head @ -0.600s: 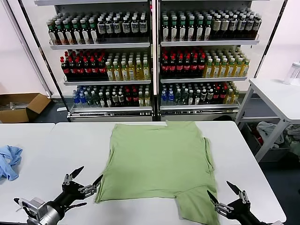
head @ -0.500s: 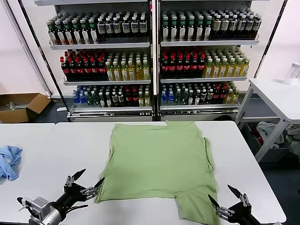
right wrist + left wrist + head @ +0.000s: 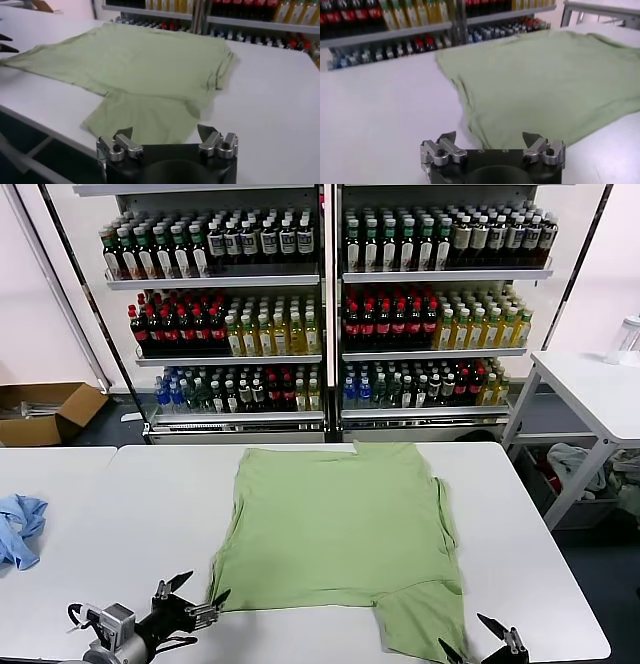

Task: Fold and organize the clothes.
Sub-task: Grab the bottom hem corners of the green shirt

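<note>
A light green shirt (image 3: 340, 519) lies flat on the white table (image 3: 150, 494), plain side up. One sleeve (image 3: 420, 619) spreads out toward the near edge. My left gripper (image 3: 203, 589) stands open just off the shirt's near left corner, with nothing between its fingers. In the left wrist view the shirt (image 3: 545, 75) lies ahead of the open left gripper (image 3: 490, 136). My right gripper (image 3: 468, 636) is low at the table's near edge, right beside the sleeve, open and holding nothing. The right wrist view shows the sleeve (image 3: 140, 117) just ahead of the open right gripper (image 3: 165, 131).
A crumpled blue cloth (image 3: 18, 529) lies at the table's far left. Shelves of bottles (image 3: 320, 314) stand behind the table. A cardboard box (image 3: 45, 409) sits on the floor at the left, and a second white table (image 3: 590, 389) stands at the right.
Both grippers have come down toward the table, still open. The left one has also shifted slightly right. The shirt has not moved.
</note>
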`<state>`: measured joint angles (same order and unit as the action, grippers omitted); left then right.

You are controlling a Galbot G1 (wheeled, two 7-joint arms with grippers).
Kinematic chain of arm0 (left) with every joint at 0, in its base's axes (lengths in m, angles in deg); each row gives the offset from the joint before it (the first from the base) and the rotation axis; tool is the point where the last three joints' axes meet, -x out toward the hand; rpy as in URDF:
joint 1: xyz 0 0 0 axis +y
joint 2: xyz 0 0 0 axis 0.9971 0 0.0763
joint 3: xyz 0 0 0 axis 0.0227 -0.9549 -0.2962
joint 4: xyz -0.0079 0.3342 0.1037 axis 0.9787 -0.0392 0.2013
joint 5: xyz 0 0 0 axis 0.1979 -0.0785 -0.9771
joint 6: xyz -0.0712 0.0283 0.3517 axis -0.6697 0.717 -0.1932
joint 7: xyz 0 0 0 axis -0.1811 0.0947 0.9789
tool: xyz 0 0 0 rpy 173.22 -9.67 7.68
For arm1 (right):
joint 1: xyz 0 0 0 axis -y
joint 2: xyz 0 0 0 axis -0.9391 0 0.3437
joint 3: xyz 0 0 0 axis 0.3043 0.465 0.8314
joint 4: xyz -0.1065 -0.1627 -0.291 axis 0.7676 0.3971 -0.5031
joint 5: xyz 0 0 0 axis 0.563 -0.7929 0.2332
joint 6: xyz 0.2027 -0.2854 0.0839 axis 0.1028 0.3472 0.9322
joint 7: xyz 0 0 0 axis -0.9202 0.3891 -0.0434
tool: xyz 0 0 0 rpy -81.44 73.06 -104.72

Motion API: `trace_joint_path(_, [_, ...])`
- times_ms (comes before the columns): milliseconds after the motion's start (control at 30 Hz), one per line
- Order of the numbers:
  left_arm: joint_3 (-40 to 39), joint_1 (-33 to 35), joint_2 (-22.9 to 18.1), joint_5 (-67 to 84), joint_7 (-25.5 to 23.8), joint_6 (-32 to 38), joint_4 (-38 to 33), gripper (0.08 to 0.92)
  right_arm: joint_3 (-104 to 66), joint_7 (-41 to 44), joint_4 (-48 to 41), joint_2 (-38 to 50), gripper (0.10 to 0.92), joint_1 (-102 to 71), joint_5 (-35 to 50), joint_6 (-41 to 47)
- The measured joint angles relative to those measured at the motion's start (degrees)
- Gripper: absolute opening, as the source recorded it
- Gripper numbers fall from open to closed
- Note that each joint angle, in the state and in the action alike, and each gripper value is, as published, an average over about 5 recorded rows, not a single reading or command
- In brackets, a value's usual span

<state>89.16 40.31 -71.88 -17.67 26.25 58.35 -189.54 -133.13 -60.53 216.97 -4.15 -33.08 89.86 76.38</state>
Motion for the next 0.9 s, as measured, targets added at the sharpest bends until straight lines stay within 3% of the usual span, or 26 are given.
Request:
trace_joint_path(400, [-2.6,-0.2,-0.6,0.7,0.7,-1.1,1.0,0.791,2.2,-0.6,-1.6,-0.2,0.475,1.1,0.1,0.0])
trace_joint_path(767, [-4.4,-0.7,-0.8,1.1,0.8,-1.1,1.1,0.481,2.3,-0.1,-1.7,-0.5,0.155,1.2,0.8,-1.3])
trace_joint_path(900, [-4.7,-0.3,-1.1,1.1,0.9,-1.1,0.8,0.368,2.3,0.3,-1.6,-0.6,0.108,1.0,1.1,-1.9])
